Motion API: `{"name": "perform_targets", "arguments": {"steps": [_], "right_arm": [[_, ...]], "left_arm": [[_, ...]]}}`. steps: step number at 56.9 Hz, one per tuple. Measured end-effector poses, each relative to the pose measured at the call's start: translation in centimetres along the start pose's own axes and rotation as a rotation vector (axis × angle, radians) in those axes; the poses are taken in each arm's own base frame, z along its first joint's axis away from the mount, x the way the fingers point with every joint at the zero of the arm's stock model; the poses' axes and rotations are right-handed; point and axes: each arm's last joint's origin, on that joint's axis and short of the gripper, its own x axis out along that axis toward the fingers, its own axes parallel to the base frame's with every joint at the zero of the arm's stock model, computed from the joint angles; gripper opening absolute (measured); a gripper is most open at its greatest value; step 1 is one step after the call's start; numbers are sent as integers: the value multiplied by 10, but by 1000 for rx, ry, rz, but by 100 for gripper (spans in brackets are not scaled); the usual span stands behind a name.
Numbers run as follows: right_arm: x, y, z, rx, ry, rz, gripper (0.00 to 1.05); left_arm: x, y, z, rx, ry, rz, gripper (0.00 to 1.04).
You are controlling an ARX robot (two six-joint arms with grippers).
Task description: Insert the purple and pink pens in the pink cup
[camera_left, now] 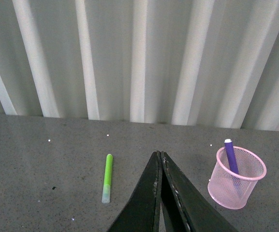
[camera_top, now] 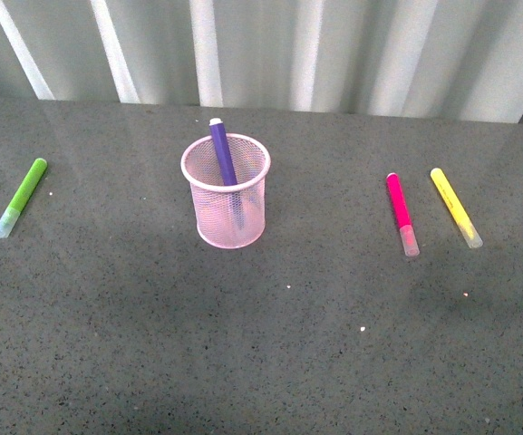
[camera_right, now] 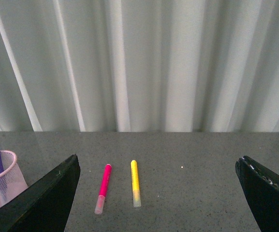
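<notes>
- One dark purple marker pen (camera_top: 222, 149) stands inside the pale pink wire-mesh cup (camera_top: 234, 222). It leans against the far side of the rim, and its pale upper end pokes out above it.
- The cup stands upright on the speckled grey tabletop (camera_top: 288, 344), left of centre in the front view.
- A hot pink marker pen (camera_top: 399, 207) lies flat on the table, well to the right of the cup, its translucent cap pointing toward the robot.
- A slim yellow marker (camera_top: 454, 206) lies just beside the pink pen on its right, roughly parallel and not touching.
- A lime-green marker (camera_top: 24, 194) lies far to the left, well apart from the cup.
- The left gripper (camera_left: 159, 153) has its black fingers pressed together with nothing between them.
- The right gripper (camera_right: 157, 159) has its fingers spread wide and empty. Its wrist view shows the pink pen and yellow marker on the table beyond the gap.
- A pleated white curtain (camera_top: 334, 45) hangs behind the table.
</notes>
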Motion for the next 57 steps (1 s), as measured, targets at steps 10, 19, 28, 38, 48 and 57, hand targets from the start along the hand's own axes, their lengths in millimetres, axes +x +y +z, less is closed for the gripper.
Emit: {"name": "perform_targets", "arguments": {"steps": [10, 19, 28, 38, 48, 57], "right_arm": [[0, 0, 0, 0, 0, 0, 98], [0, 0, 0, 0, 0, 0, 98], [0, 0, 0, 0, 0, 0, 98], [0, 0, 0, 0, 0, 0, 98], [1, -1, 0, 21, 174, -81, 98], [44, -11, 21, 91, 504, -140, 98]], "left_arm": [[-5, 0, 1, 0, -27, 1, 4], [-5, 0, 1, 0, -26, 1, 4], [-5, 0, 1, 0, -26, 1, 9], [-5, 0, 1, 0, -26, 1, 43], [-5, 0, 1, 0, -26, 1, 85], [-5, 0, 1, 2, -26, 1, 97]]}}
